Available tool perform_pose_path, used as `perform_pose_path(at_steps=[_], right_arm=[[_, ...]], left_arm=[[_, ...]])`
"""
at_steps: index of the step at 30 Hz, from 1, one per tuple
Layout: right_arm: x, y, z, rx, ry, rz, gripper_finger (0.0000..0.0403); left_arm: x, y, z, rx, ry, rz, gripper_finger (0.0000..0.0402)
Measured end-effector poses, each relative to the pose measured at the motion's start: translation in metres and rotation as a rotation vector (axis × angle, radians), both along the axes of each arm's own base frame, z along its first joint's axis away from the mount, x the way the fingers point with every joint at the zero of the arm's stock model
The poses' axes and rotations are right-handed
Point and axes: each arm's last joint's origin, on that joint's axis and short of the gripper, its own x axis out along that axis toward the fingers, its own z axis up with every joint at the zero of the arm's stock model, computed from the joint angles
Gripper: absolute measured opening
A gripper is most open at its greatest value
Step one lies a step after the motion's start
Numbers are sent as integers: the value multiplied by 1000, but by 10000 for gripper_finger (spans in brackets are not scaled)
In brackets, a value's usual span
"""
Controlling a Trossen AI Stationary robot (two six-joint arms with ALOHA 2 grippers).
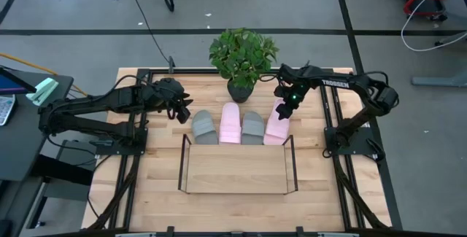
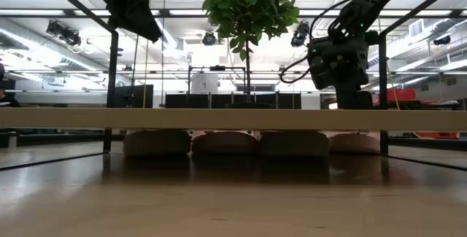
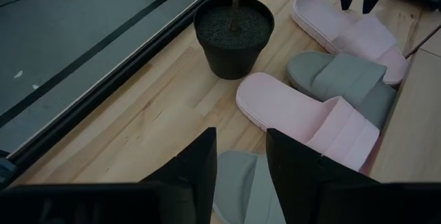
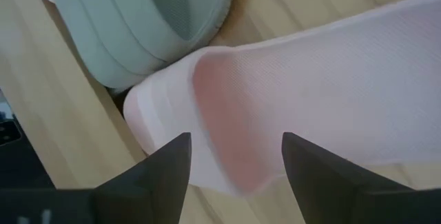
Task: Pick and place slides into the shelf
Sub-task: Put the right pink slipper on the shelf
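From above, right gripper (image 1: 285, 107) hangs over the rightmost pink slide (image 1: 276, 126), whose long axis runs 12 to 6 toward the shelf (image 1: 237, 170). Right wrist view: jaws apart, straddling the edge of its strap. Left gripper (image 1: 181, 109) waits at 9, open.

The site was a robotics lab: grey taped floor (image 1: 73, 11), loose black cables (image 1: 157, 29), ceiling strip lights (image 2: 44, 12).

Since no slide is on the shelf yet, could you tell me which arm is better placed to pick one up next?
Right. The right hand sits directly over the outer pink slide, fingers open astride it. The left hand hangs beside the row, off the grey slide.
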Motion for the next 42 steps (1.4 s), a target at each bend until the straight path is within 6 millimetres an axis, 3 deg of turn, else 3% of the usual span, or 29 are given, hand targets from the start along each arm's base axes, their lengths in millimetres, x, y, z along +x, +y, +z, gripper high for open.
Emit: perform_pose_path(at_steps=[27, 36, 39, 42], right_arm=[[8, 1, -11, 6, -58, 104, 233], [2, 19, -40, 31, -54, 103, 231], [0, 21, -43, 33, -57, 89, 213], [1, 21, -44, 34, -56, 86, 169]], left_arm=[[0, 0, 0, -1, 0, 0, 133], [0, 0, 0, 0, 0, 0, 124], [0, 0, 0, 0, 0, 0, 124], [0, 0, 0, 0, 0, 0, 128]])
